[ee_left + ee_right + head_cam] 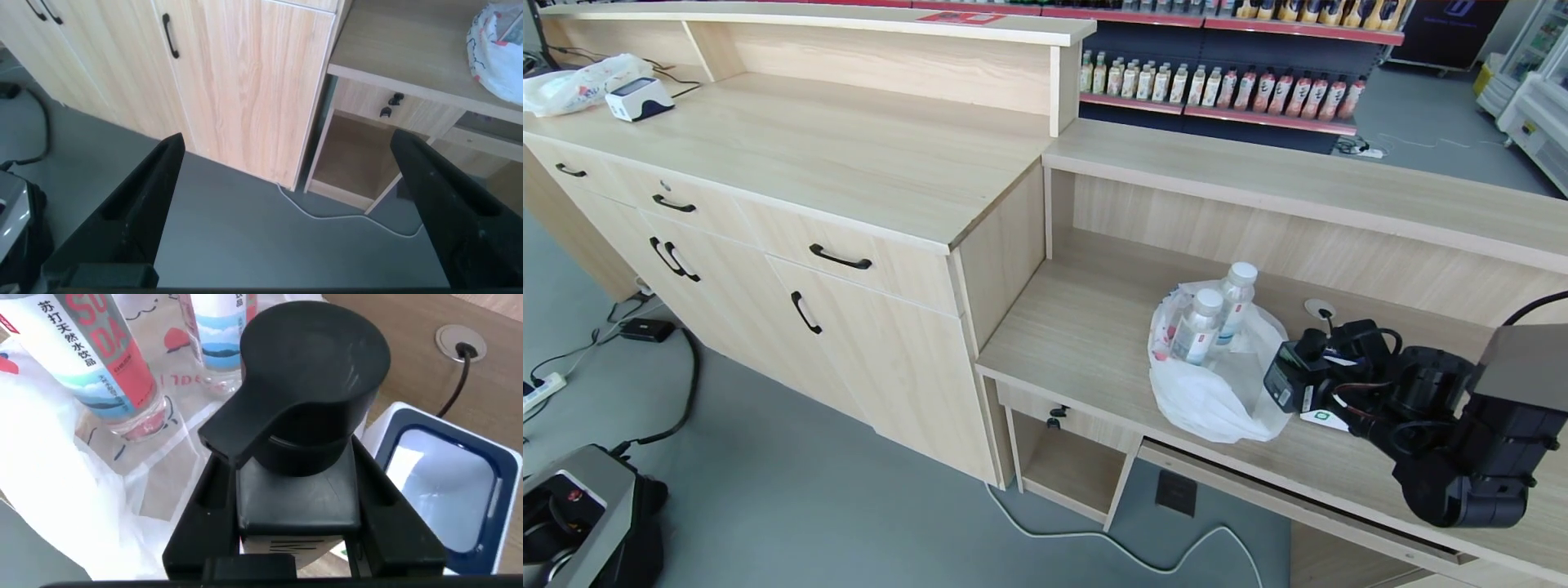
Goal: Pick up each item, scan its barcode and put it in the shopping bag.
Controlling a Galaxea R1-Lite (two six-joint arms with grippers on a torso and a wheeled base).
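Right gripper (294,502) clamped on black round-topped item (315,376), held beside white plastic shopping bag (1217,400) on wooden counter (1078,327). Left gripper (290,196) spread wide, empty. Risk: release short of bag mouth; item would strike clear bottles (1213,327).

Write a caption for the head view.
Two bottles stand in the white shopping bag on the lower counter, beside the right hand holding a black device.
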